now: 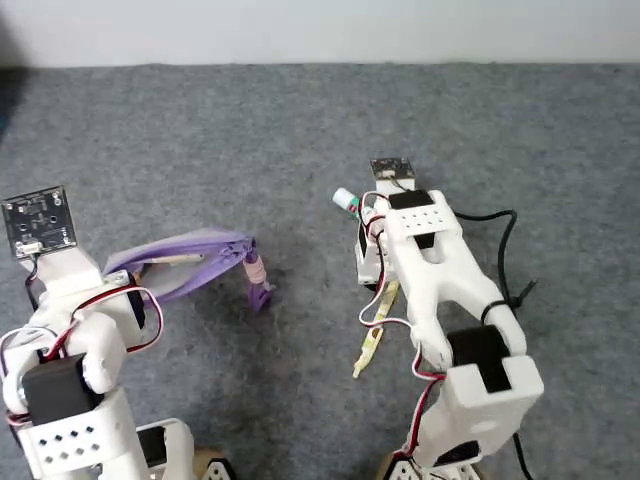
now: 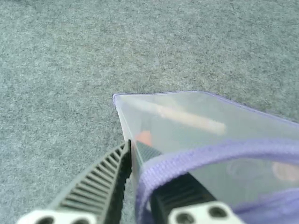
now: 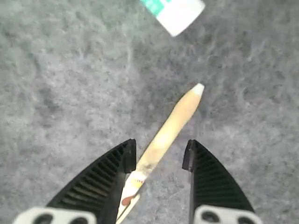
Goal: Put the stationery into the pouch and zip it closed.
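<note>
The high camera is looking down over the grey felt tabletop [image 1: 300,120]. Close up, the left wrist camera is sharing its translucent purple pouch [image 2: 196,121], the right its pale yellow pen [image 3: 170,126].

The pen [image 1: 371,347] ran under the right arm [image 1: 440,270] — its far end hidden. The frame edge cut off the white-and-green tube [image 3: 176,13], and shapes inside the pouch [image 2: 196,121] were blurred.

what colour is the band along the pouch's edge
Purple band on a see-through pouch; clearest in the left wrist view.
</note>
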Available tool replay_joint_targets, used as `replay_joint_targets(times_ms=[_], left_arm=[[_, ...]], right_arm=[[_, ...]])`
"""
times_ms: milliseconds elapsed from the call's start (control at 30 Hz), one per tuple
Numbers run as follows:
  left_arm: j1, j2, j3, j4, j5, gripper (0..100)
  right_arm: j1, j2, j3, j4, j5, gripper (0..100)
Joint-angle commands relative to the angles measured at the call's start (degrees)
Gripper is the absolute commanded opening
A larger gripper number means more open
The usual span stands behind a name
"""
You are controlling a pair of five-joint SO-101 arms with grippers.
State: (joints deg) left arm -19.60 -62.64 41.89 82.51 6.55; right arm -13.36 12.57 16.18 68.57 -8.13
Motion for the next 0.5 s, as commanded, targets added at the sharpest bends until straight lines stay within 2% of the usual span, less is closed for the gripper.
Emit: replay_joint_targets(times_ms=[0,133,300,367,467], left_arm=[[-0.09,0.35,-0.22,-1.05,0.26,1],[-0.09,0.35,-0.22,-0.97,0.26,1],[-0.09,0.35,-0.22,-0.88,0.26,1],[-0.09,0.35,-0.22,-0.88,0.26,1],[-0.09,0.35,-0.22,-1.05,0.26,1]], right_arm=[[0.92,2.15,-2.55,-3.03,-0.70,16.6],[1.71,5.58,-2.64,-6.11,-0.53,16.2],[1.71,4.35,-5.27,-1.45,-0.53,0.0],[1.71,2.24,-6.24,1.19,-0.62,3.4],[1.45,-2.15,-6.51,3.47,-0.62,0.5]])
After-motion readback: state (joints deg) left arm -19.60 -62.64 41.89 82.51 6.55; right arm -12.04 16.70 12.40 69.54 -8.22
